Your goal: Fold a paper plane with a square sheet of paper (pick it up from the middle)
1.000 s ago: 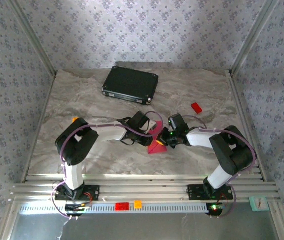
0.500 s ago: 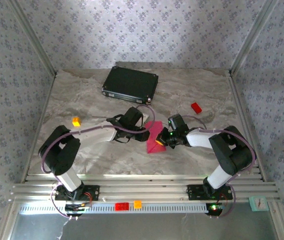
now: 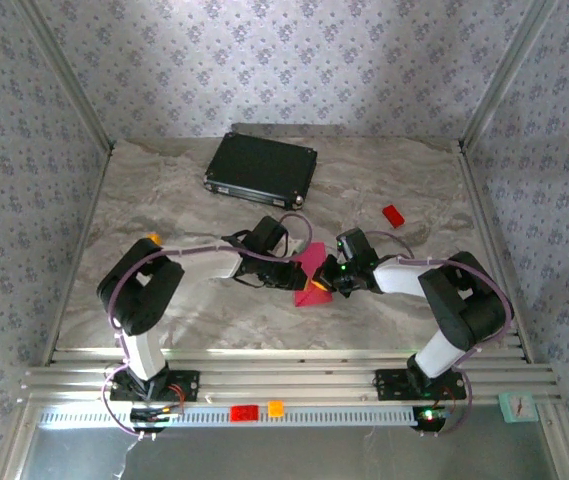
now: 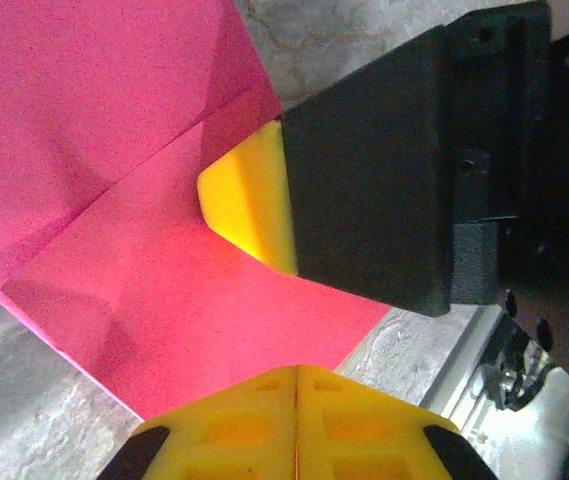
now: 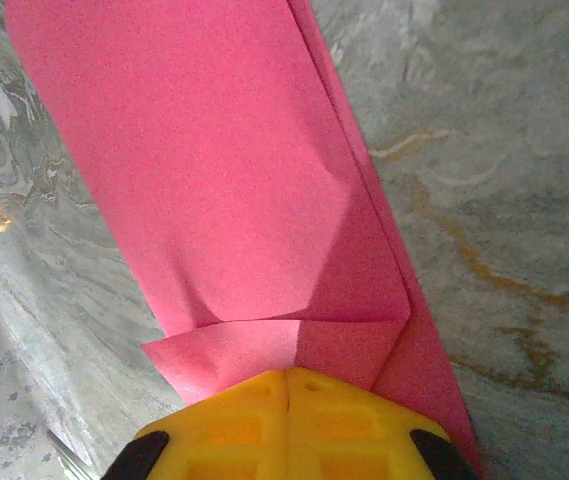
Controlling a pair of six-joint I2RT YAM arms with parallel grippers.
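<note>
Looking down from the top camera, the folded pink sheet of paper (image 3: 312, 266) lies on the counter (image 3: 184, 200) between both arms, with the left fingers (image 3: 293, 275) and right fingers (image 3: 318, 288) meeting at it. In the left wrist view, the left fingers (image 4: 244, 430) are pressed together at the sheet's edge and the right fingers (image 4: 249, 205) rest on a crease. In the right wrist view, the right fingers (image 5: 234, 425) are closed together against a small folded flap.

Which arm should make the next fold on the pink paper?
Left, probably. The right claw, shut, rests its tip on the paper at a crease, pinning it; the left claw sits shut at the paper's edge, seemingly free.
</note>
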